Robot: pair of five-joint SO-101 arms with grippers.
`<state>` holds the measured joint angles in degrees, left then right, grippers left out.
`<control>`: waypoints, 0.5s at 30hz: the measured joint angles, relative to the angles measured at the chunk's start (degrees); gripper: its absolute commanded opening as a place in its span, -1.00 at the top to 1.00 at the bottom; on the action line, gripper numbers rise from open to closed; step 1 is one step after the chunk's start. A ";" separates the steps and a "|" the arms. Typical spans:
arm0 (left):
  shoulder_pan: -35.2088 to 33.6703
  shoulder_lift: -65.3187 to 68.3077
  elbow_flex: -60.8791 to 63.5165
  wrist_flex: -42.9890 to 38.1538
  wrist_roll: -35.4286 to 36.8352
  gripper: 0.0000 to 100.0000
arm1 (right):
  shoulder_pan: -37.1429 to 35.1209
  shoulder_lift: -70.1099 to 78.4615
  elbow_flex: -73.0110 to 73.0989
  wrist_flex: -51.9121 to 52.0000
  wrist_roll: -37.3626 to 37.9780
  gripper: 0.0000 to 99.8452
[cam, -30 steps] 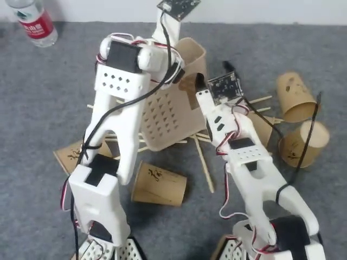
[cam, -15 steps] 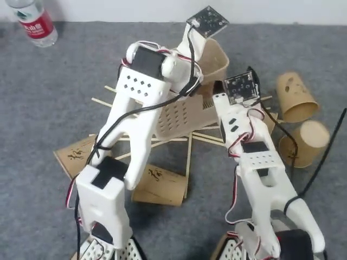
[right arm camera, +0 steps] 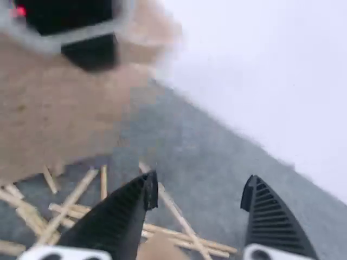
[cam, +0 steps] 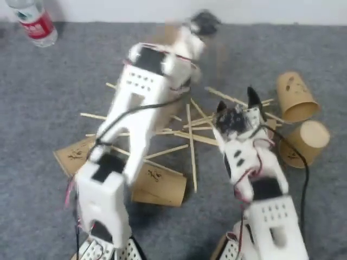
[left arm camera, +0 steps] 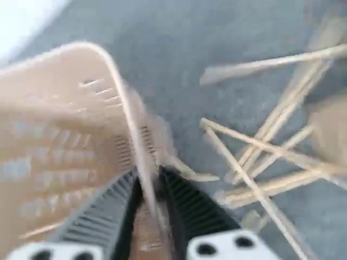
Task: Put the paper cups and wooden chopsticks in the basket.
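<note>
**Left tool (left arm camera: 149, 176) clamps basket (left arm camera: 59, 119) wall; cups and chopsticks lie loose**

The left tool's two black fingers are closed on either side of the tan basket's slotted wall, just below its rim. The right tool (cam: 236, 103) hangs with its fingers spread wide and nothing between them.

A grey, carpet-like tabletop (cam: 43, 97) carries the scene. In the high view the white left arm (cam: 135, 114) stretches from 7 o'clock up to 12 o'clock. The shorter right arm (cam: 260, 184) rises from 5 o'clock towards the centre.

The basket sits at 12 o'clock from the scattered chopsticks and shows only as a blur in the high view. Whether it rests on the tabletop cannot be told.

The paper cups (cam: 295, 96) lie outside the basket:
- Two are close together at 3 o'clock from the scatter, the second (cam: 306, 142) just nearer the arms' bases.
- A third cup (cam: 160, 187) lies on its side at 6 o'clock, beside the left arm.
- A fourth cup (cam: 73, 154) lies at 8 o'clock.

A plastic bottle (cam: 35, 21) with a red label stands at the far 10 o'clock corner.

The wooden chopsticks (cam: 190, 132) are strewn crosswise over the centre of the tabletop. The right tool is at their 3 o'clock edge.
</note>
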<state>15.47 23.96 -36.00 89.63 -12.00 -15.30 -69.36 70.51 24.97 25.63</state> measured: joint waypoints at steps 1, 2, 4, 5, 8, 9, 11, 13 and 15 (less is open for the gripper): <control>-0.70 -0.35 0.00 0.53 0.44 0.98 | -0.62 -3.25 0.62 2.73 0.00 0.51; -0.97 -0.18 -0.09 0.44 0.62 0.98 | -1.58 -5.80 1.23 5.01 0.00 0.51; -0.35 0.97 0.79 -0.18 0.53 0.98 | -2.20 -10.11 2.73 7.74 0.00 0.51; -0.18 1.41 0.97 0.18 0.53 0.98 | -2.20 -11.69 3.43 8.35 0.00 0.51; -0.53 1.58 1.14 -0.62 0.53 0.98 | -1.85 -15.03 5.45 9.05 0.00 0.51; -0.62 1.58 1.14 -0.62 0.62 0.98 | -1.67 -15.65 5.63 9.05 0.00 0.51; -0.62 1.67 1.14 -0.62 0.70 0.98 | -0.09 -16.44 5.63 9.05 0.00 0.51; -0.62 1.67 1.14 -0.62 0.70 0.98 | 1.49 -16.53 5.63 9.05 0.00 0.51; -0.62 1.67 1.14 -0.62 0.70 0.98 | 2.99 -16.53 5.63 9.05 0.00 0.51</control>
<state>14.86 25.63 -34.86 89.01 -11.30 -12.31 -85.89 76.13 34.02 25.63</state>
